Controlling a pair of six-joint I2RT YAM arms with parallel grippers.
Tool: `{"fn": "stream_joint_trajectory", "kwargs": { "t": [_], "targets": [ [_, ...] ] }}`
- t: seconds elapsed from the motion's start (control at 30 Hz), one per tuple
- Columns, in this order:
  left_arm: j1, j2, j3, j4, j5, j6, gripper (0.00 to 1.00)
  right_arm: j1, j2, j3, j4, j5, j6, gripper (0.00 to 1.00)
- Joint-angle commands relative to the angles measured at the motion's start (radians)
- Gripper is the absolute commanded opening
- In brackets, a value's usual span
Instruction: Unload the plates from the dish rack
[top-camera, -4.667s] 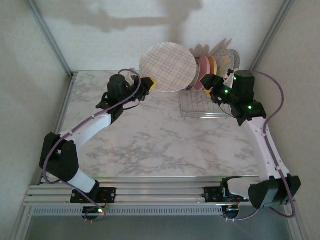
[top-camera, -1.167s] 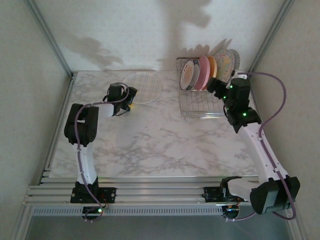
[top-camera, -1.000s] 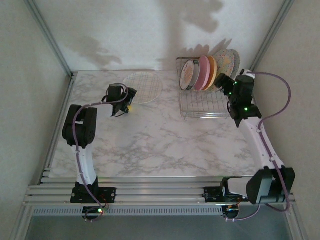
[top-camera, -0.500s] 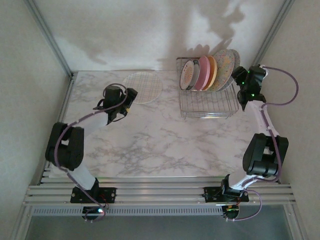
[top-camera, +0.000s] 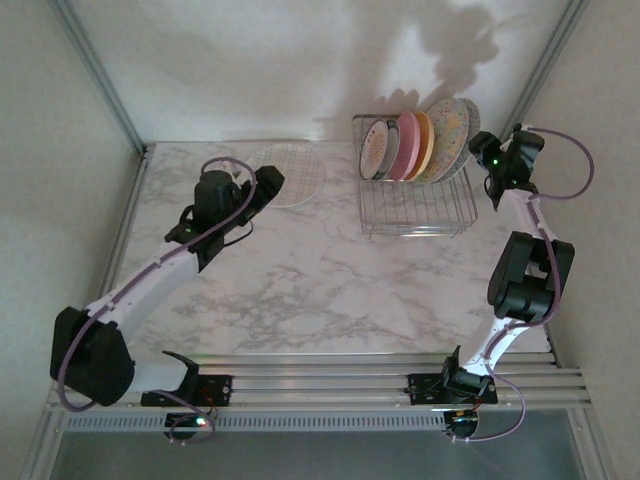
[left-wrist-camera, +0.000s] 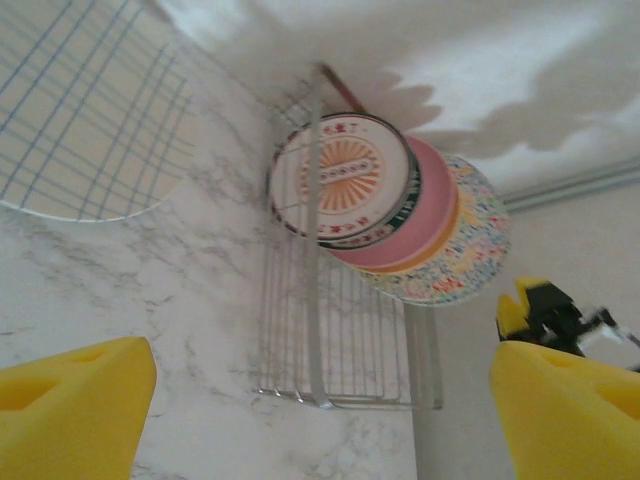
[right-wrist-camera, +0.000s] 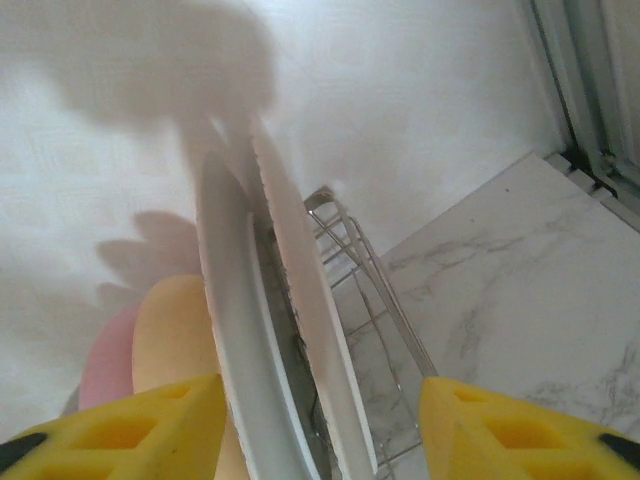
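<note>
We see the dish rack (top-camera: 415, 212) on the far right part of the bench (top-camera: 330, 285), and the plates left in it stand on edge in a tight overlapping row at its far end. From left to right they are a white plate (top-camera: 374, 148) with an orange centre, a plate with a dark rim, a pink plate (top-camera: 404, 146), an orange plate (top-camera: 424, 142) and the speckled plates (top-camera: 450, 138). A checked plate (top-camera: 288, 176) lies flat on the bench by the far edge, left of the rack and apart from it. Our left gripper (left-wrist-camera: 322, 400) hangs just on the near side of that checked plate. Its jaws are wide with nothing between them, and its camera looks across the bench toward the rack and the row of plates. Our right gripper (right-wrist-camera: 322, 410) is at the far right corner of the rack, up against the speckled plates. In the right wrist view its yellow fingers (right-wrist-camera: 120, 425) stand on either side of the pale edges of two plates, about half spread. The right finger is clear of the nearer rim. The left finger sits just beside the other plate, and we cannot tell whether it touches. The pink and orange plates show above and behind that finger.
</note>
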Motion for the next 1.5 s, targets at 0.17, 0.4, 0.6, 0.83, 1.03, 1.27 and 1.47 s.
{"fn": "stream_joint_trajectory", "kwargs": {
  "t": [0.17, 0.4, 0.6, 0.83, 1.03, 1.27, 1.47],
  "targets": [
    [-0.03, -0.067, 0.011, 0.002, 0.009, 0.057, 0.86, -0.008, 0.082, 0.121, -0.027, -0.069, -0.073, 0.44],
    [-0.044, -0.05, 0.046, 0.017, 0.019, 0.056, 0.86, -0.01, 0.139, 0.203, -0.107, -0.084, -0.127, 0.4],
    [-0.057, -0.034, 0.084, 0.04, 0.039, 0.067, 0.86, -0.009, 0.167, 0.243, -0.153, -0.091, -0.17, 0.36],
    [-0.059, -0.026, 0.108, 0.039, 0.044, 0.069, 0.86, -0.016, 0.195, 0.272, -0.179, -0.112, -0.215, 0.32],
    [-0.059, -0.012, 0.129, 0.031, 0.054, 0.072, 0.86, -0.017, 0.231, 0.313, -0.213, -0.149, -0.272, 0.32],
    [-0.061, -0.001, 0.16, 0.042, 0.078, 0.079, 0.85, -0.017, 0.257, 0.334, -0.227, -0.174, -0.309, 0.31],
    [-0.061, 0.002, 0.177, 0.041, 0.08, 0.08, 0.85, -0.018, 0.276, 0.343, -0.231, -0.189, -0.324, 0.27]
  ]
}}
